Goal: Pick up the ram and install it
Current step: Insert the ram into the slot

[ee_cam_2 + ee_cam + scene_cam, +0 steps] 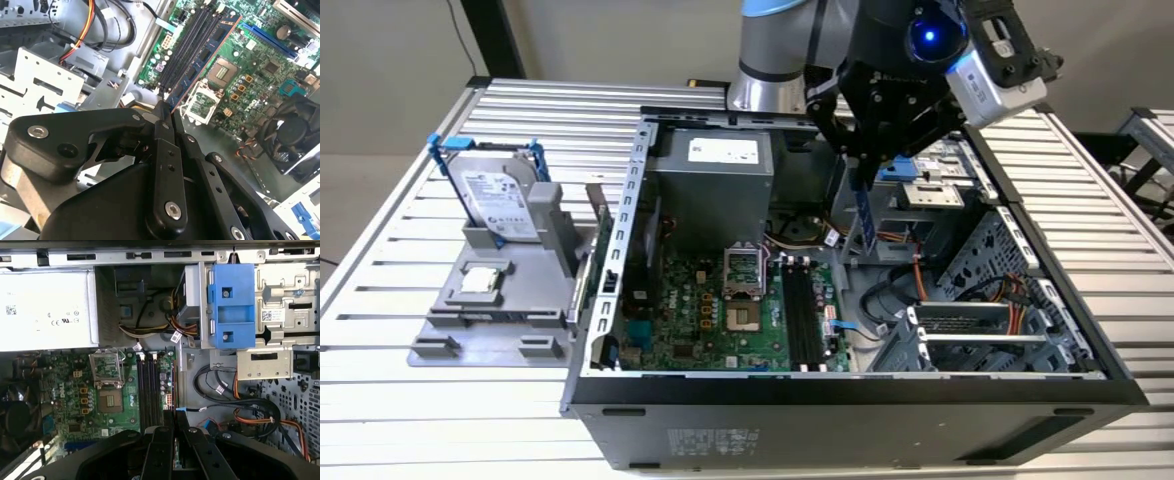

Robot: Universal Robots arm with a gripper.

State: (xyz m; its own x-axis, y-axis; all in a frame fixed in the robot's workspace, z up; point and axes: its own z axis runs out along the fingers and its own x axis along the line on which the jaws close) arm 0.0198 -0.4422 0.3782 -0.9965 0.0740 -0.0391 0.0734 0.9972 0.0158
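Note:
The ram [865,215] is a long dark blue stick hanging on edge inside the open computer case, above the motherboard. My gripper [863,158] is shut on its upper end. In the second wrist view the ram [205,57] runs out from my gripper [163,111] along the black memory slots [192,40] and seems to be just beside them. In the first wrist view the ram [174,390] shows edge-on in front of my gripper [175,426], next to the memory slots [149,390]. The slots [803,310] look unfilled.
The case [854,385] lies on its side on a slatted metal table [414,400]. Inside it are a power supply [714,170], a CPU socket [744,290], a blue drive bracket [231,305] and loose cables [240,405]. A grey holder [494,300] on the exterior view's left carries a hard drive [494,190] and a CPU chip [480,278].

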